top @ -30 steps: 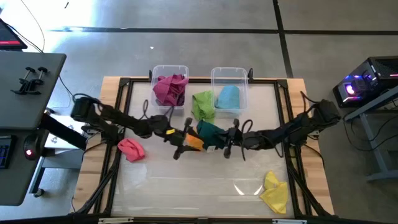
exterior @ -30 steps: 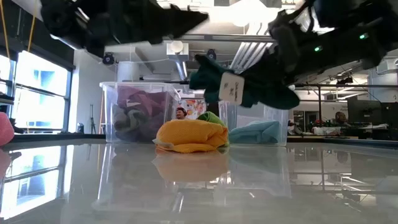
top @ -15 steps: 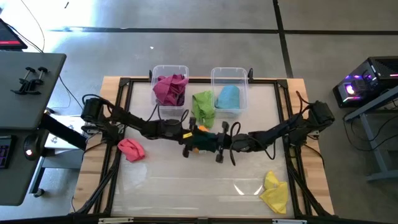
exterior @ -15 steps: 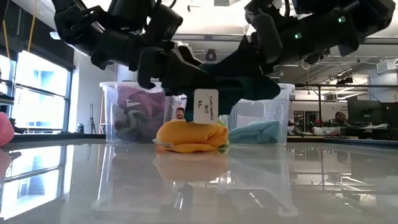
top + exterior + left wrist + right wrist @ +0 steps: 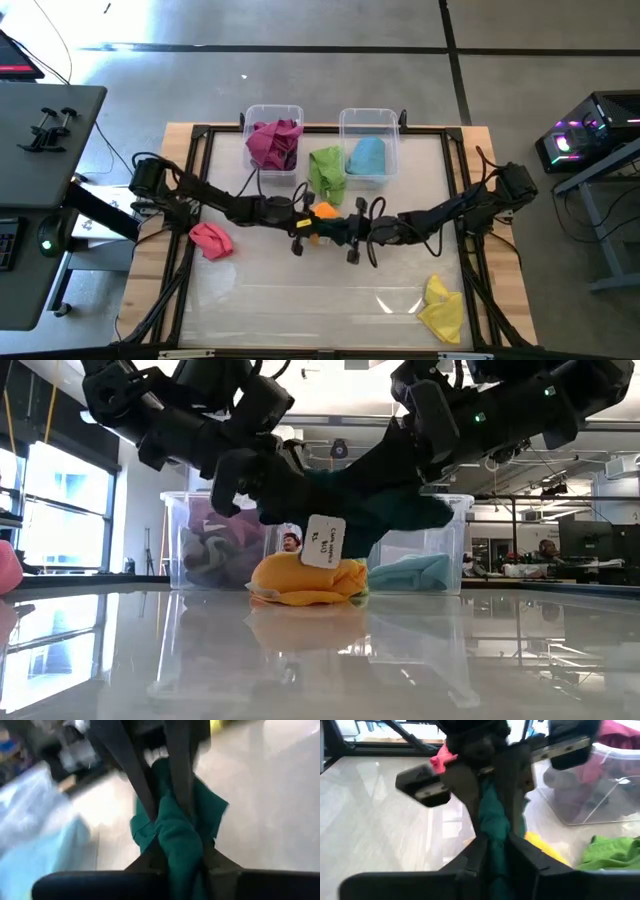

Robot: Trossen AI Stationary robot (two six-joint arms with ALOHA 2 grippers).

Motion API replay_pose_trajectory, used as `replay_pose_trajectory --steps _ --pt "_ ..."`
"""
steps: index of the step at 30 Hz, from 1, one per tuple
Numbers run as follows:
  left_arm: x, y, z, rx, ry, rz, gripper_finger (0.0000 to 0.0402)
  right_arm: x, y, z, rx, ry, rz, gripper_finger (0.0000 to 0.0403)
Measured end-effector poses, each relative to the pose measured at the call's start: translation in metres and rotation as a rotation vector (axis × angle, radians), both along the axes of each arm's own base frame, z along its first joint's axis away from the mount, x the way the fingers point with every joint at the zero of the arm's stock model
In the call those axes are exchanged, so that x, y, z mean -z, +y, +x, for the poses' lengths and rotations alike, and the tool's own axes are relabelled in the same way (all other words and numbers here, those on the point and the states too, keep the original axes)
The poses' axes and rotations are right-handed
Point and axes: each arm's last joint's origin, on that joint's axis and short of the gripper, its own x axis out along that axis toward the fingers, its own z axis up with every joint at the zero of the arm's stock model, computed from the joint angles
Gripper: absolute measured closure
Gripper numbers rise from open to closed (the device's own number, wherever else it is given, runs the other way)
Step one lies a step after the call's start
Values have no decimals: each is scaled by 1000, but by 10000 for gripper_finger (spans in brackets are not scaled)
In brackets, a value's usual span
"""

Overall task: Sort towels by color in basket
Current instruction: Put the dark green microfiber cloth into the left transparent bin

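Both pincers meet at centre of high frame, above desk point(image 5: 300, 300). Left pincer point(image 5: 172, 832) closed on dark green towel point(image 5: 177, 835); right pincer point(image 5: 495, 837) clamped on same towel from opposite side. Towel hangs off desk, white tag point(image 5: 324, 541) dangling. Orange towel point(image 5: 305, 578) on desk just below. Light green towel point(image 5: 327, 168) between two clear bins, upper centre. Left bin point(image 5: 250, 120) holds magenta towel point(image 5: 272, 143), possibly grey one too; right bin point(image 5: 392, 150) holds light blue towel point(image 5: 366, 156). Pink towel point(image 5: 211, 239) centre left; yellow towel point(image 5: 440, 305) lower right.
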Motion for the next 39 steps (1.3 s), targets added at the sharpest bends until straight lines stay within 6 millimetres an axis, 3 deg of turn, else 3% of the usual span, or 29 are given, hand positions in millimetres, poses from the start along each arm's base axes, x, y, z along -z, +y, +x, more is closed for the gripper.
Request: replay_pose_trajectory --steps 3,9,15,21,28,33,39 --pt "8 -3 -4 -60 75 54 380 -3 0 0 5 -15 3 293" --pt "2 -18 -19 -214 163 162 387 -10 -3 -10 29 61 52 246" --pt "-37 -36 -40 -410 57 294 387 -26 -6 -21 44 65 83 242" --pt "-84 -33 -67 -637 -92 296 387 -28 -6 -23 48 63 79 242" --pt "-120 6 -108 -1055 -173 309 380 -25 -6 -23 50 84 73 242" --pt "-128 48 -126 -1114 -189 120 369 -25 -7 -23 88 81 57 242" --pt "-122 93 -126 -1117 -160 -59 367 -25 -7 -23 89 81 54 242"
